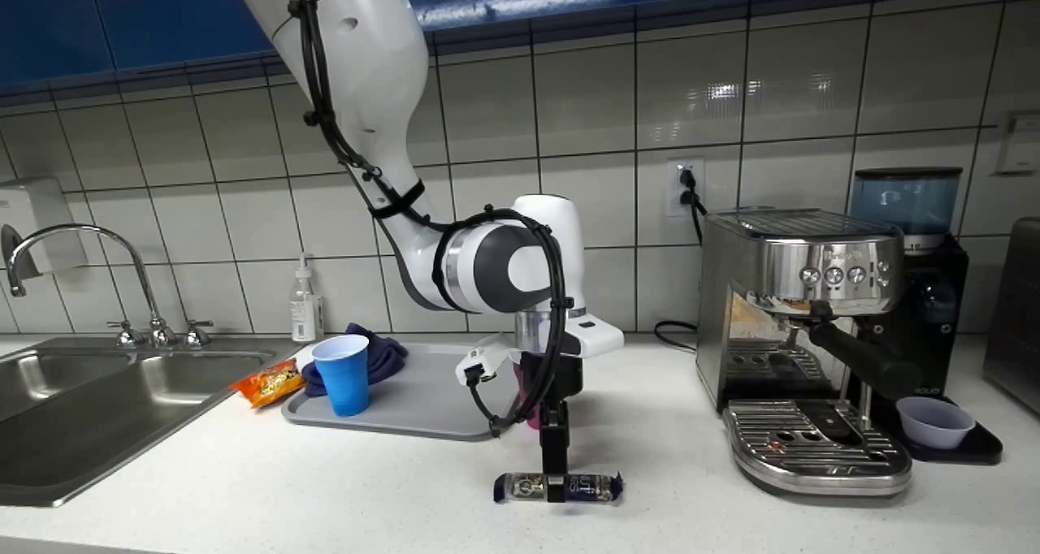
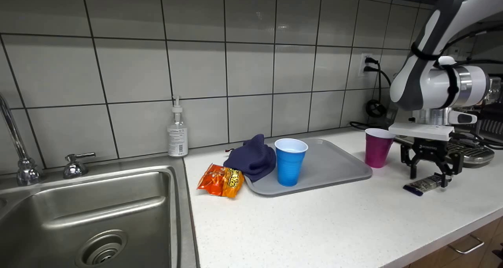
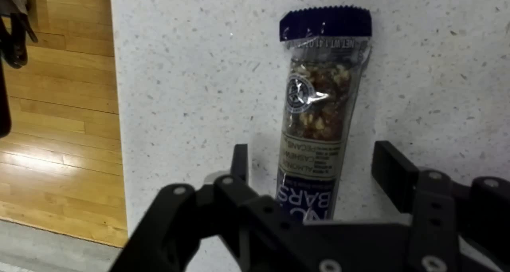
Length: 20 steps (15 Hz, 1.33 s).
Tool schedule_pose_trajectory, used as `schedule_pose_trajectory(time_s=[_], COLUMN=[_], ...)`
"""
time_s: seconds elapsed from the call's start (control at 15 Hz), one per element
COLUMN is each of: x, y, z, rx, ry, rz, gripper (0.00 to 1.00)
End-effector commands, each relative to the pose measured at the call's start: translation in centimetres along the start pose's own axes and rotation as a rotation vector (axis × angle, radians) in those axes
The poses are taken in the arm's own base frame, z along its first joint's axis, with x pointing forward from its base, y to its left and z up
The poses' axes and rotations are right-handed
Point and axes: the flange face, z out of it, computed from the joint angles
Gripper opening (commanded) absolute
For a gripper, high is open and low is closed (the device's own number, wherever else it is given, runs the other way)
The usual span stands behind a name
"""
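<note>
A wrapped nut bar (image 3: pixel 318 116) with dark blue ends and a clear middle lies flat on the white speckled counter (image 3: pixel 183 84). My gripper (image 3: pixel 316 164) points down over it with its black fingers spread to both sides of the wrapper. In the wrist view a gap shows between the bar and each finger, so nothing is gripped. The bar's lower end is hidden there behind the gripper body. An exterior view shows the bar (image 1: pixel 595 487) sideways, with one finger in front of its middle. From elsewhere the gripper (image 2: pixel 429 177) straddles the bar (image 2: pixel 422 185).
Behind the gripper stands a magenta cup (image 2: pixel 378 149). A grey tray (image 2: pixel 338 167) carries a blue cup (image 2: pixel 290 166) and part of a dark cloth (image 2: pixel 253 158); an orange snack bag (image 2: pixel 222 180) lies beside it. There is an espresso machine (image 1: pixel 804 270), and a sink (image 1: pixel 162 400).
</note>
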Motion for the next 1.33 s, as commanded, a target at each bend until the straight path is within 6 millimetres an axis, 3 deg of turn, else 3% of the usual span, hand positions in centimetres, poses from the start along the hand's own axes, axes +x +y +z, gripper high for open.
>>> schedule_pose_trajectory(time_s=[0.0,0.4,0.67,1.27], x=[0.2,0.3,0.3,-0.1], y=[0.2,0.3,0.5,1.7], z=[-0.3,-0.3,-1.0,-4.8], rx=[0.011,0.01,0.016,0.065], ry=[0.003,0.003,0.003,0.016], rz=[0.022,0.022,0.017,-0.01], gripper=[0.49,0.05,0.07,0.07])
